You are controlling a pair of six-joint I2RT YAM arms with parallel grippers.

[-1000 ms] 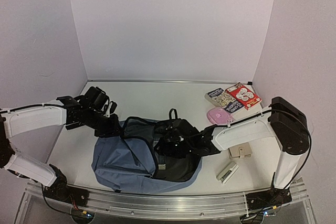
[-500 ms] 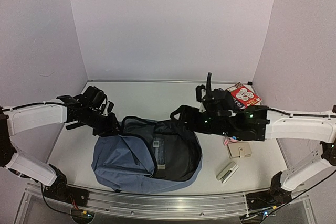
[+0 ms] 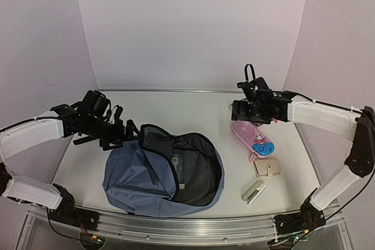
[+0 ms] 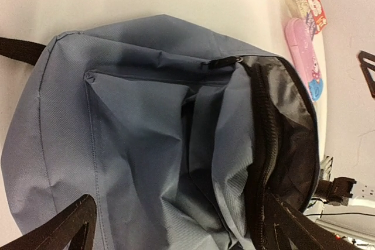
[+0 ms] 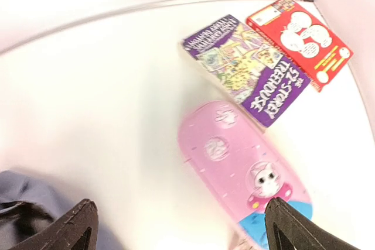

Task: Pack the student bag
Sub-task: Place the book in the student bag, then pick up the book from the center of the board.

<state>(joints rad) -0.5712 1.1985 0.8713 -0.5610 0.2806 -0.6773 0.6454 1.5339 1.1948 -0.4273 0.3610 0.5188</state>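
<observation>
Nearest, the student bag point(image 3: 140, 174) lies at the front centre of the table point(image 3: 176, 106), unzipped, dark lining showing; a stapler point(image 3: 254, 192) and beige wallet point(image 3: 267, 168) sit to its right; the left gripper point(image 3: 128, 134) hangs spread wide and empty by the bag's far left edge; farther back, the right gripper point(image 3: 243, 112) hovers wide open, holding nothing, above the pink pencil case point(image 3: 256, 140); two books point(image 5: 252, 68) lie beyond.

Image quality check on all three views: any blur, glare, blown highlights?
Top external: even light, sharp, soft shadows, front rail looks slightly bowed. Left wrist: backpack crisp, weave visible, lining dark. Right wrist: softest view, pink pencil case smeared, table washed out near white, purple book title still readable.
</observation>
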